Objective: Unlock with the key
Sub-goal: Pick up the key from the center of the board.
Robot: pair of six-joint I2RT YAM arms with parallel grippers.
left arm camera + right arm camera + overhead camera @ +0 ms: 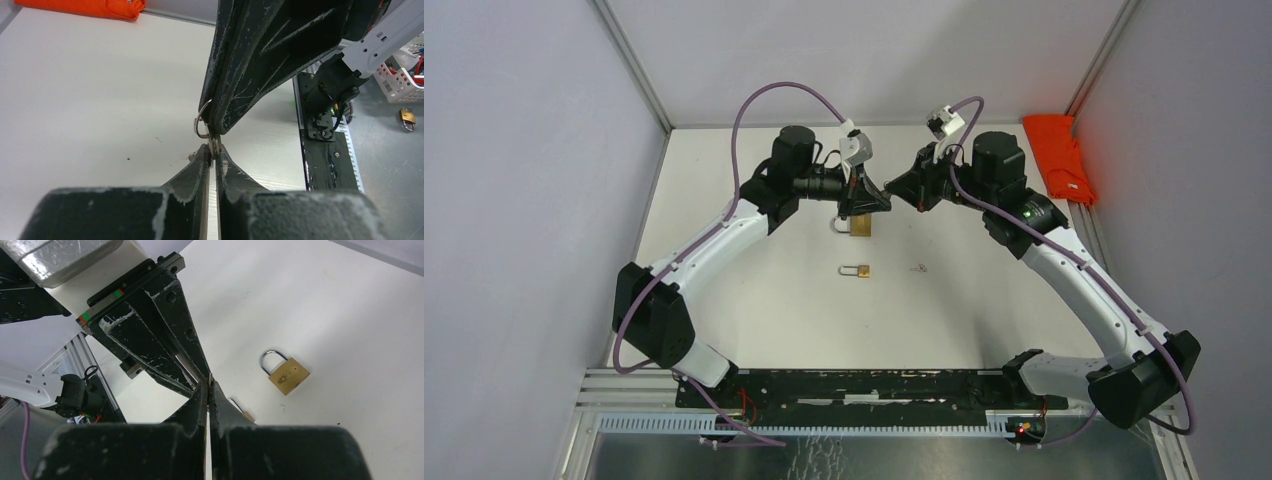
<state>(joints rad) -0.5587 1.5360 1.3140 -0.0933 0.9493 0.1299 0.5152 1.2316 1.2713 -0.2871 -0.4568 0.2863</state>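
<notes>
The right gripper (208, 386) is clenched on the key (214, 144), and the wire ring (199, 125) loops out beside its fingertips. The left gripper (213, 154) meets it tip to tip in the air. Its fingers sit tight against the key's free end with only the thin metal between them, so it looks to be pinching the key too, though I cannot tell how firmly. The key is held by both at once, clear of the table (754, 280).

This reads as a handover or a regrip, and the care lies in the order of things. One gripper should have a sure, square hold on the flat of the key before the other lets go. The ring is best left hanging free, not trapped under a finger. Enough of the blade should stick out past the fingertips to reach a keyhole. Which end is the blade is hidden by the fingers.

Just below the meeting fingertips, the larger padlock (860, 226) lies flat on the table. The smaller padlock (856, 270) lies a little further toward the arm bases. Which one the key fits I cannot say. Well off on the right gripper's side, an orange cloth (1059, 155) lies at the table's edge
</notes>
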